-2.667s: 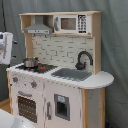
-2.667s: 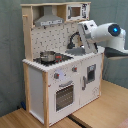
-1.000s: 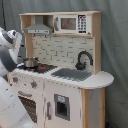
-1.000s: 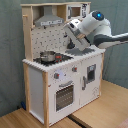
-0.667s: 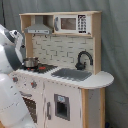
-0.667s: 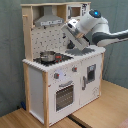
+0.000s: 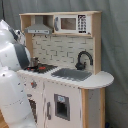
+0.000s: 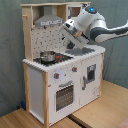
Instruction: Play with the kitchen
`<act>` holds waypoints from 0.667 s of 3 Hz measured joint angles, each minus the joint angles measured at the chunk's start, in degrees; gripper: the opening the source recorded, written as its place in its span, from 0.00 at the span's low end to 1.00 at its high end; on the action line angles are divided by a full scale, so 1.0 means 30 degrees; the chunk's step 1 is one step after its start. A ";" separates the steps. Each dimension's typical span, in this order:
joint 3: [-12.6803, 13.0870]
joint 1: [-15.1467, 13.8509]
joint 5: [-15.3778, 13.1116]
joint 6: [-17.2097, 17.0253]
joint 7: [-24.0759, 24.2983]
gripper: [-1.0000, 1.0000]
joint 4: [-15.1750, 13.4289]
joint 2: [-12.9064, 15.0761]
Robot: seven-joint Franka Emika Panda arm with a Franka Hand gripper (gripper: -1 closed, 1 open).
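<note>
While the kitchen (image 7: 65,75) stands upright | oven door (image 8: 64,96) closed | pincer state unclear

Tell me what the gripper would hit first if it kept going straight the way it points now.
Probably the hob on the kitchen counter. In the second exterior view the arm's end angles down toward it, near the faucet. The gripper itself is hidden, so this is a guess.

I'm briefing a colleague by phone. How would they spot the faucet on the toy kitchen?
Find the kitchen, white and light wood. On its countertop, a grey sink lies beside the hob. The faucet rises behind that sink: the only black, arched piece there.
</note>
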 joint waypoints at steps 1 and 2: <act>0.0952 -0.0825 -0.0001 -0.0919 -0.0758 1.00 0.0481 0.0857; 0.1986 -0.1881 -0.0001 -0.1981 -0.1670 1.00 0.0809 0.1661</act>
